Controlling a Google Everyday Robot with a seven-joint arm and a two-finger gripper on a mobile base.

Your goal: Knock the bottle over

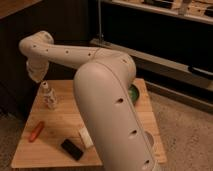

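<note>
The bottle [48, 96] is small, slim and whitish with a pale cap. It stands upright near the back left of the wooden table [60, 120]. My gripper [37, 76] hangs at the end of the white arm [70, 52], just above and slightly left of the bottle's cap. I cannot tell whether it touches the bottle. The arm's big elbow section [112, 110] fills the middle of the view and hides part of the table.
A red-orange stick-like object [36, 131] lies at the front left. A black block [72, 149] and a small white box [86, 138] lie near the front edge. A green object [134, 93] shows behind the arm at right. Dark shelving stands behind.
</note>
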